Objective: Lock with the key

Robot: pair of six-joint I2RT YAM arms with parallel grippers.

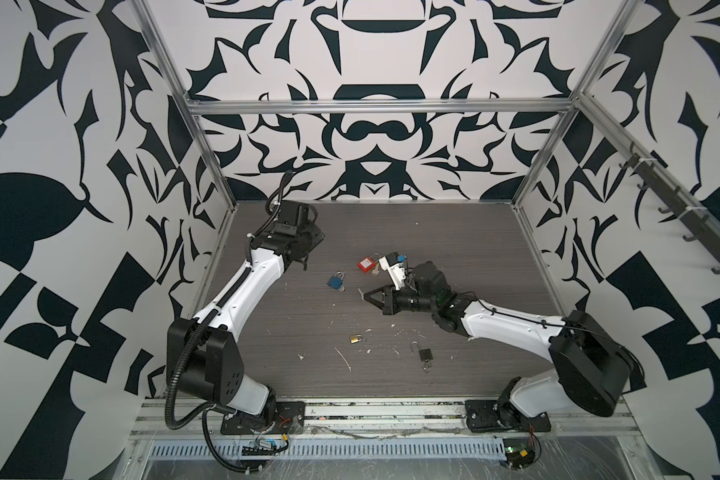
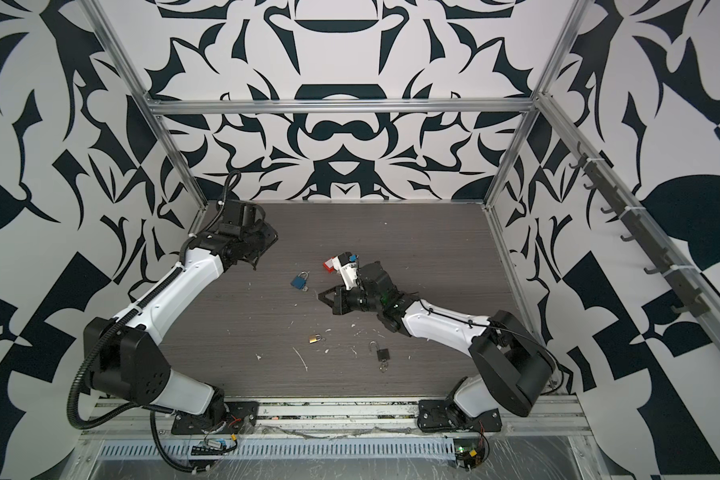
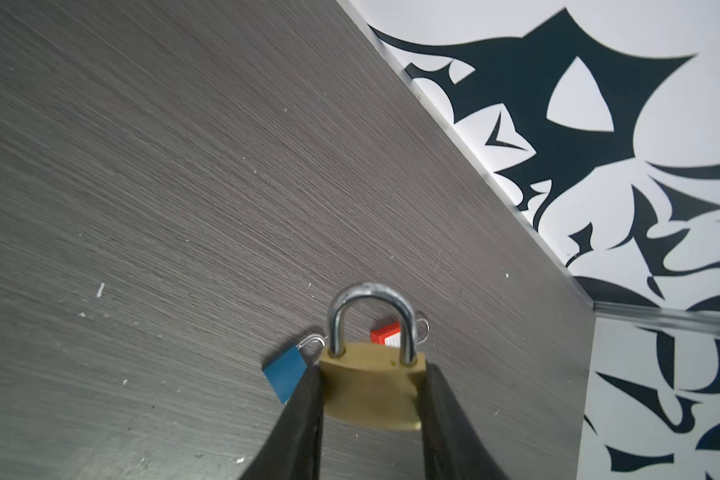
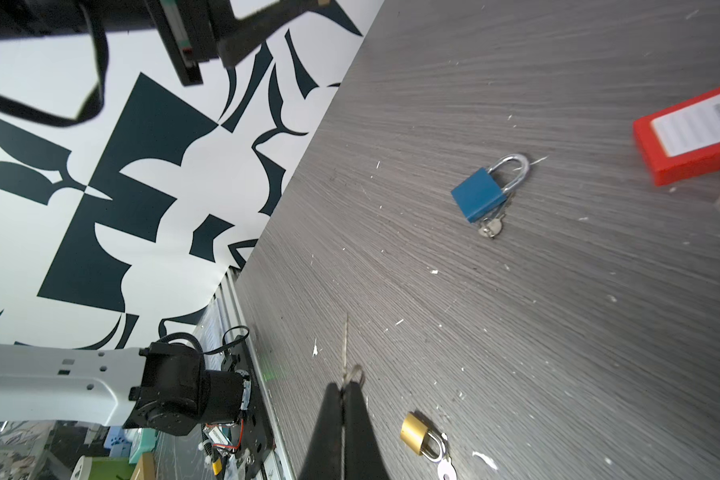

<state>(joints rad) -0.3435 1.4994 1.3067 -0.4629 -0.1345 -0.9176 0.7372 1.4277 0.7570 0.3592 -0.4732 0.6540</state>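
Note:
In the left wrist view my left gripper [image 3: 371, 376] is shut on a brass padlock [image 3: 371, 395], its fingers [image 3: 304, 415] pressing the body's two sides. The steel shackle [image 3: 371, 299] points away from the wrist, with both legs down in the body. In both top views this gripper [image 1: 305, 261] hangs at the back left, and its own wrist hides the lock. My right gripper [image 4: 342, 386] is shut on a thin key [image 4: 345, 345], seen edge-on, with a ring beside the tips. In both top views it [image 1: 366, 296] is mid-table, pointing left, well apart from the left gripper.
On the table lie a blue padlock [image 1: 336, 281] with keys, a red padlock [image 1: 366, 264], a small brass padlock [image 1: 355, 338] and a black padlock [image 1: 425, 354] with its shackle open. White flecks dot the front of the table. Patterned walls enclose three sides.

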